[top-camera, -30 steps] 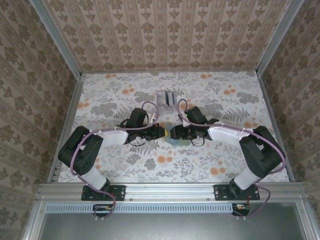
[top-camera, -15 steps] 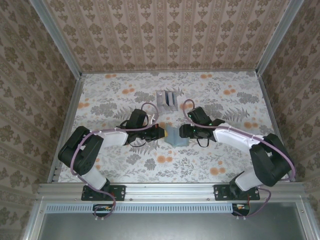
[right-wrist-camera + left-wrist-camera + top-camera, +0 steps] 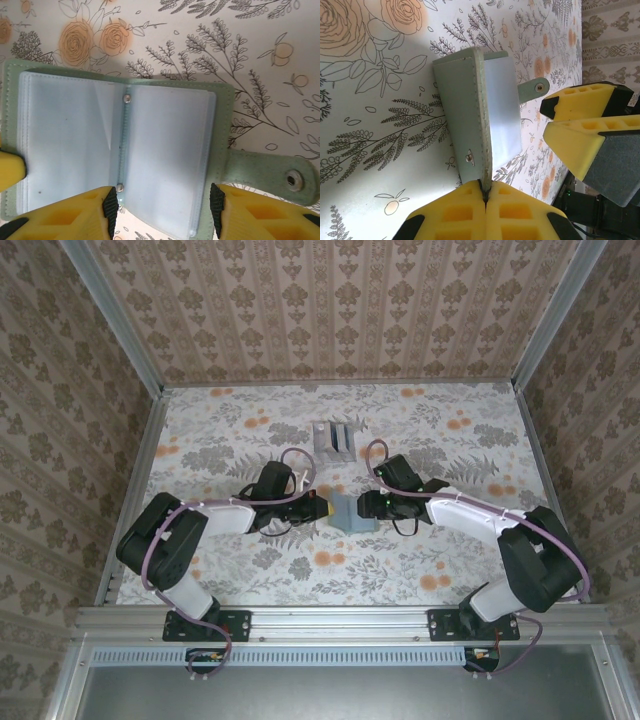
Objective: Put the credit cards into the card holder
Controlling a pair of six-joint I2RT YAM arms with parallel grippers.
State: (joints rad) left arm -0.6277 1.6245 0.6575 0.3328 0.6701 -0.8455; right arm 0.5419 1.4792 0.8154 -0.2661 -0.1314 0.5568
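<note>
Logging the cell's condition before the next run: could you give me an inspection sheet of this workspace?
Surface: floral table cover, flat, no spills seen.
Job's things: card holder lies open, clear sleeves facing up, strap unsnapped.
Clutter: silvery slotted stand beyond the holder, apart from it.
Grippers: left gripper shut on the holder's cover edge; right gripper open over the sleeves.
Cables: purple cables run along both arms, off the holder.
Surroundings: patterned walls, metal frame rails.

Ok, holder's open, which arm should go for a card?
Right. The left gripper is shut on the card holder at its cover edge, holding it open, so it should not let go. The right gripper is open and empty at the holder's other side, free to move.
</note>
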